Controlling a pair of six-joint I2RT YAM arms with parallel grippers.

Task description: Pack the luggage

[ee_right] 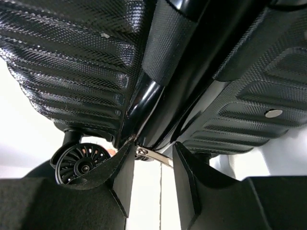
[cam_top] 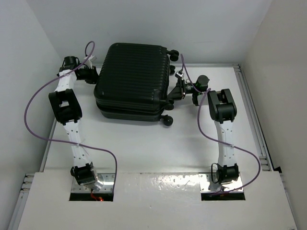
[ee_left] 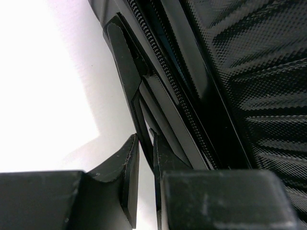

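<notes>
Now, left gripper (cam_top: 89, 73): at the luggage's left end, pressed against the seam.
Left jaws: nearly together in the left wrist view, with a thin black part of the case running into the narrow gap. Cannot tell whether it is pinched.
Left arm pose: stretched forward along the luggage's left side, wrist turned inward toward the shell.
Luggage (cam_top: 132, 79): lying flat on the far middle of the table (cam_top: 144, 148), shells shut. Zipper teeth (ee_left: 184, 105) run along the seam.
Long axis: left to right, judged from the wheels at the right end.
Zipper pull (ee_right: 152, 154): small metal tab at the luggage's right-end seam, beside a wheel (ee_right: 79, 163).
Right gripper (cam_top: 181, 86): at the luggage's right end, between the wheels.
Right jaws: apart, holding nothing. The pull sits just beyond the gap between the fingertips.
Right arm pose: elbow raised, wrist angled in toward the seam.
Key relation (judgement): the pull lies straight ahead of the right gripper, so that arm is better placed. A short advance and a closing pinch come before any travel along the seam.
</notes>
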